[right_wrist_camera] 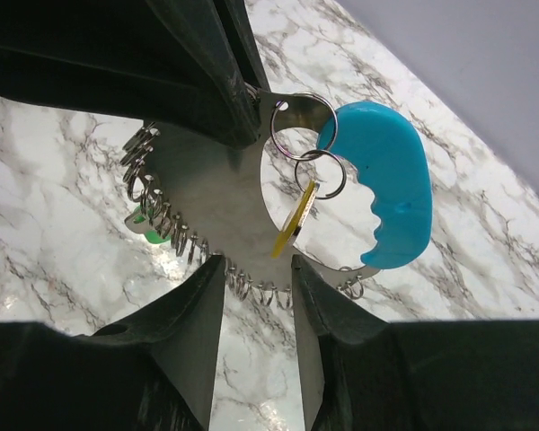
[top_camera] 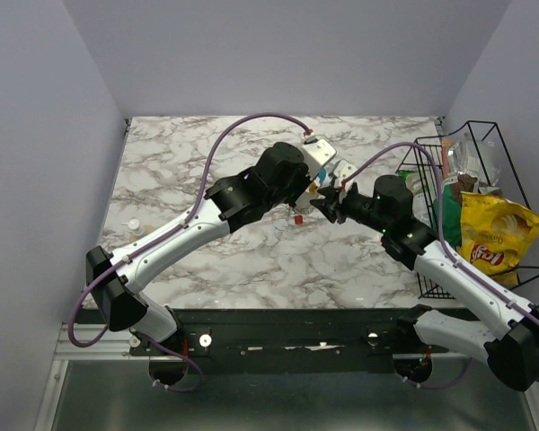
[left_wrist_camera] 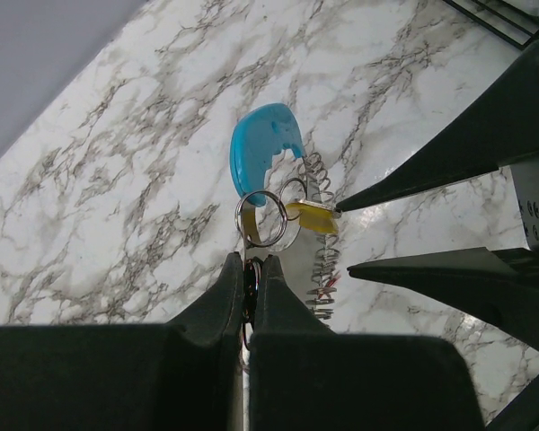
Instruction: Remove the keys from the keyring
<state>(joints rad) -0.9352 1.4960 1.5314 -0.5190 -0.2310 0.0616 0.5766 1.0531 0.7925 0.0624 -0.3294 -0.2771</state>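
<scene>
The keyring (right_wrist_camera: pixel 207 197) is a flat grey metal loop with a bright blue grip (right_wrist_camera: pixel 386 189) and a fringe of small wire rings along its edge. It hangs above the marble table. My left gripper (left_wrist_camera: pixel 249 262) is shut on the keyring's edge; its dark fingers (right_wrist_camera: pixel 207 72) fill the top of the right wrist view. A yellow key (right_wrist_camera: pixel 292 224) dangles from a small split ring in the loop's hole. A green key (right_wrist_camera: pixel 148 224) hangs on the fringe. My right gripper (right_wrist_camera: pixel 259 269) stands open, its tips straddling the fringed lower edge just below the yellow key (left_wrist_camera: pixel 313 215).
A black wire basket (top_camera: pixel 512 260) with snack bags stands at the table's right edge, close behind my right arm. A small white object (top_camera: pixel 133 226) lies near the left edge. Both grippers (top_camera: pixel 319 197) meet over the middle of the marble top (top_camera: pixel 207 144).
</scene>
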